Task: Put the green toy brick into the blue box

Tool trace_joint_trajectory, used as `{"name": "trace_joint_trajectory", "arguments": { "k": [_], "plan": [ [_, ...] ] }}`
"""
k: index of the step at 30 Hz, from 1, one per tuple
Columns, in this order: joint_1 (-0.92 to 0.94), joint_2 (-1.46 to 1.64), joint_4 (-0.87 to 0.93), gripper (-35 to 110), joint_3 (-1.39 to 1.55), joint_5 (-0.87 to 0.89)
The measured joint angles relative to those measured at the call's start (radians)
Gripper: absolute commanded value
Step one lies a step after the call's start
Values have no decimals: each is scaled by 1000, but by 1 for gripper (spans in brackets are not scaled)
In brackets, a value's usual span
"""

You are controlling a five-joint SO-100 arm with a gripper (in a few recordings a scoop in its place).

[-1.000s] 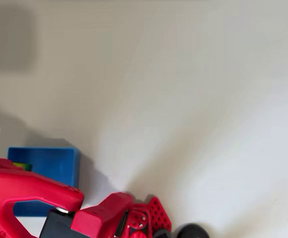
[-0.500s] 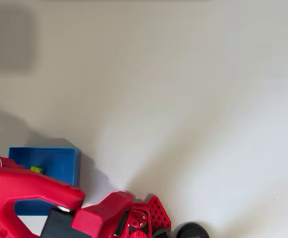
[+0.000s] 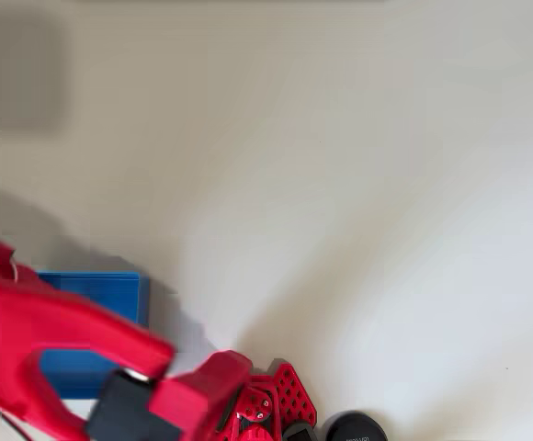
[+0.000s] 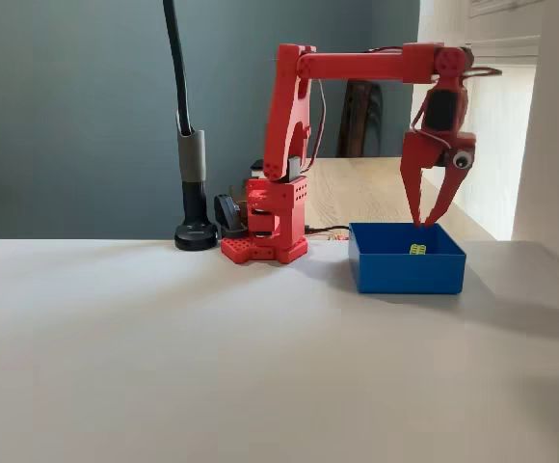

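Small lime-green plastic toy brick (image 4: 418, 250) lying inside the shallow square bright-blue plastic box (image 4: 407, 271), right of the red arm's base in the fixed view. Red two-finger gripper (image 4: 428, 220) hanging just above, fingers shut, holding nothing. Placement apparently done; only pulling clear left.

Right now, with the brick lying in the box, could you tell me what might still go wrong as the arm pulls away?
The gripper hangs shut just above the blue box, fingertips near its back wall; a low sideways retreat could clip the rim and push the box. The green brick lies close under the fingertips, so any dip could knock it.
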Motion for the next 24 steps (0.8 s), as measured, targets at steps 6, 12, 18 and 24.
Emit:
{"name": "trace_joint_trajectory", "arguments": {
  "k": [6, 12, 18, 24],
  "plan": [
    [206, 149, -98, 0, 114, -43],
    [446, 267, -178, 0, 255, -48],
    [618, 360, -268, 0, 388, -40],
    [788, 502, -382, 0, 568, -26]
  ]
}}
